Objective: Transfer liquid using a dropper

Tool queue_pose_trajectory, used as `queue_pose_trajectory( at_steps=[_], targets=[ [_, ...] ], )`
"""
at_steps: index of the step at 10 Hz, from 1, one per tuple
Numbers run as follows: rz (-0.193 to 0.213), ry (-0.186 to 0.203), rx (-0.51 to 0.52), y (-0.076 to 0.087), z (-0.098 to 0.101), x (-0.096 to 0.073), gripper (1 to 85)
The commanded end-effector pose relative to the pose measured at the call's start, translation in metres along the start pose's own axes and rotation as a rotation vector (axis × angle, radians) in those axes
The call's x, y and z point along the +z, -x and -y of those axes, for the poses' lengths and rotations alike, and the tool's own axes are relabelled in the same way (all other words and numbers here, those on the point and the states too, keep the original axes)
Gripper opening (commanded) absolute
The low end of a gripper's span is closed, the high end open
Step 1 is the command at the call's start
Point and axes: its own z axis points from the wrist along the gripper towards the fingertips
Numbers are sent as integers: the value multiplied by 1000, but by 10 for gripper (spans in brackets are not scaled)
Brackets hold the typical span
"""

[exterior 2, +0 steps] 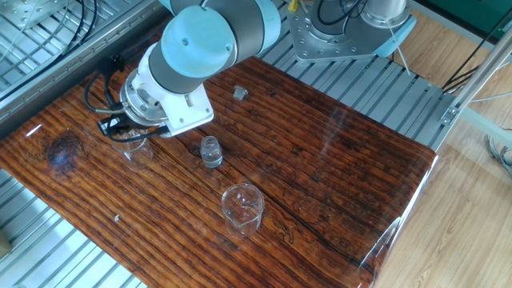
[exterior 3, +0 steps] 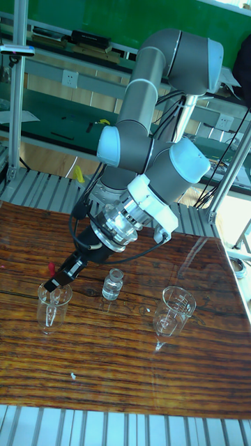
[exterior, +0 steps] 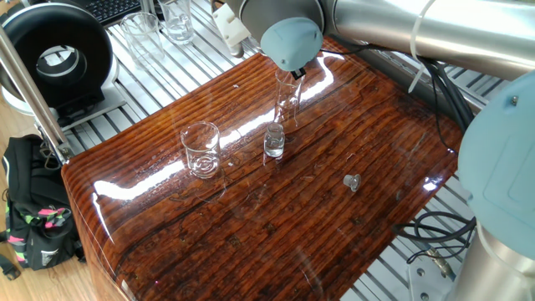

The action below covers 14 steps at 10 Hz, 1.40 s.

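My gripper (exterior 3: pixel 58 280) hangs tilted over the tall narrow glass cylinder (exterior 3: pixel 53 306) at the table's left and looks shut on the dropper (exterior 3: pixel 50 267). The dropper's small red bulb shows beside the fingers, and its thin clear tube points down into the cylinder. In the one fixed view the wrist hides the gripper above the cylinder (exterior: pixel 287 99). In the other fixed view the black fingers (exterior 2: pixel 112 125) sit just over the cylinder (exterior 2: pixel 136 152). A small clear vial (exterior 3: pixel 111 284) stands a little to the right. The liquid is too clear to make out.
A wider glass beaker (exterior 3: pixel 171 311) (exterior: pixel 201 149) stands beyond the vial (exterior: pixel 274 140). A small grey cap (exterior: pixel 351 181) (exterior 2: pixel 239 93) lies apart on the wooden table (exterior: pixel 276 226). More glassware (exterior: pixel 144 32) and a black fan (exterior: pixel 57 58) sit off the table's edge.
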Motion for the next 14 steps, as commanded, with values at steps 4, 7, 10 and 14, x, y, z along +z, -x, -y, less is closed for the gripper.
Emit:
queue_pose_trajectory(
  at_steps=[4,7,10,14],
  targets=[
    [25,4,-7,4,0,-1,23],
    [19,7,-6,2,0,-3,23],
    [17,13,-6,2,-1,-4,23],
    [23,15,1,2,-1,-6,23]
  ],
)
